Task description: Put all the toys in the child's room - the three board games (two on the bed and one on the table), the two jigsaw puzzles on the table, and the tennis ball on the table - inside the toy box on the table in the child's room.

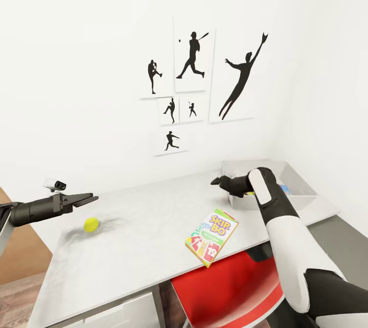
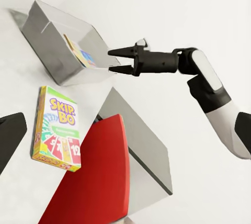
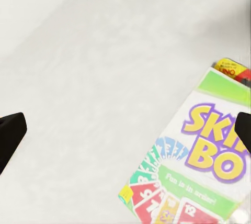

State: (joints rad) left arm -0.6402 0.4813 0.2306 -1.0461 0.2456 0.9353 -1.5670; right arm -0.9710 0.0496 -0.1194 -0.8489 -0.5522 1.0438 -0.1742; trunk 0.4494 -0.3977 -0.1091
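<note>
A yellow-green tennis ball (image 1: 91, 224) lies on the pale table (image 1: 148, 215) at the left. My left gripper (image 1: 87, 198) hovers open just above and behind it; both of its fingers (image 2: 10, 140) show in the left wrist view. The Skip-Bo board game (image 1: 211, 236) lies flat near the front edge, also seen as a printed box (image 2: 56, 130) (image 3: 198, 166). My right gripper (image 1: 216, 181) (image 2: 116, 60) (image 3: 125, 135) is open and empty, beside the left end of the grey toy box (image 1: 299, 185) (image 2: 49, 41). Colourful flat items (image 2: 78, 51) lean inside the box. The bed is out of view.
A red chair (image 1: 230, 287) (image 2: 94, 177) is tucked under the table's front edge. A small white device (image 1: 55, 184) sits on my left gripper. A lower dark grey top (image 1: 347, 236) joins on the right. White drawers (image 1: 117, 312) are below.
</note>
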